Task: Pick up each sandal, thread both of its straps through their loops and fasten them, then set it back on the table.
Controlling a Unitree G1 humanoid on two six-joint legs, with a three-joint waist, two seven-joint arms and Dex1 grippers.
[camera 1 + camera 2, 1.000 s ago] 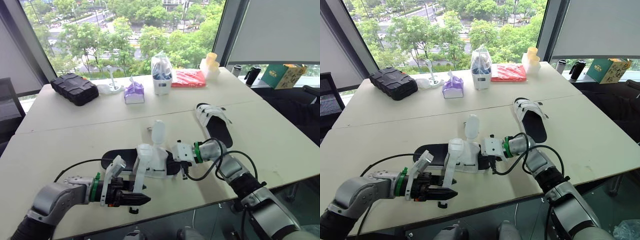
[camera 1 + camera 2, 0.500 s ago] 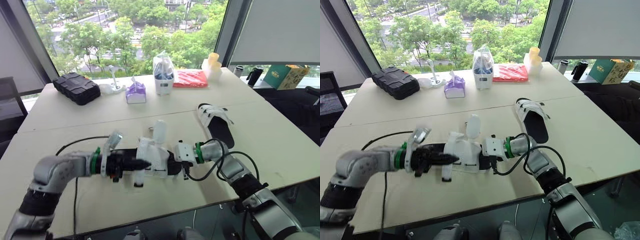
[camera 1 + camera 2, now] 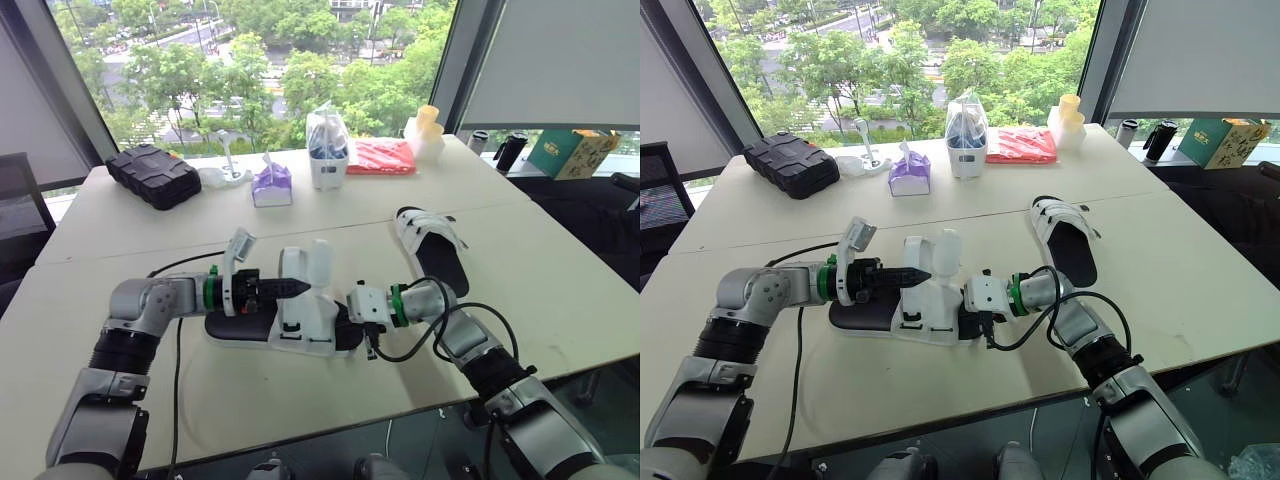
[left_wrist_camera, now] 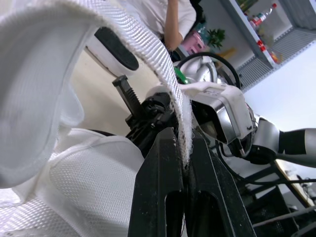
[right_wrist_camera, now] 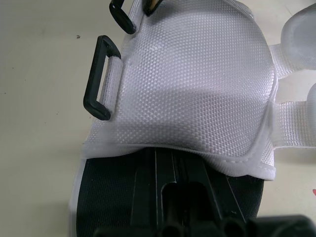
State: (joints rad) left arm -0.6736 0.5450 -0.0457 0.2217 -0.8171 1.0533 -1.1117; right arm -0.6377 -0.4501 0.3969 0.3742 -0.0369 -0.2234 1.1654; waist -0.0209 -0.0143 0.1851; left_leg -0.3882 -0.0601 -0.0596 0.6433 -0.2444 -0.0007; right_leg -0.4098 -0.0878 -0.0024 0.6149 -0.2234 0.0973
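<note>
Daylight from a wide window (image 3: pixel 250 60) with trees outside falls on two pale tables (image 3: pixel 560 290) pushed together. Along the far side stand a black case (image 3: pixel 150 177), a purple tissue pack (image 3: pixel 268 187), a white bag (image 3: pixel 326 150), a red packet (image 3: pixel 378 157), stacked yellow cups (image 3: pixel 424 125) and, at the far right, a green box (image 3: pixel 568 152).

One sandal (image 3: pixel 305 325) lies near the middle of the near table, black sole down, its white upper raised. From the left, the left gripper (image 3: pixel 300 287) reaches over it, its fingers (image 4: pixel 163 163) pressed together on a white woven strap (image 4: pixel 128 44). The right gripper (image 5: pixel 180 168) comes in from the right along the sole. Its tip is hidden under the white upper, so I cannot tell whether it grips. Two black loops (image 5: pixel 101 79) stand free at the upper's edge.

The second sandal (image 3: pixel 432 250) lies well apart, farther and to the right. Bare tabletop lies between the middle sandal and the near edge, and more to the left, crossed by a black cable (image 3: pixel 180 270).
</note>
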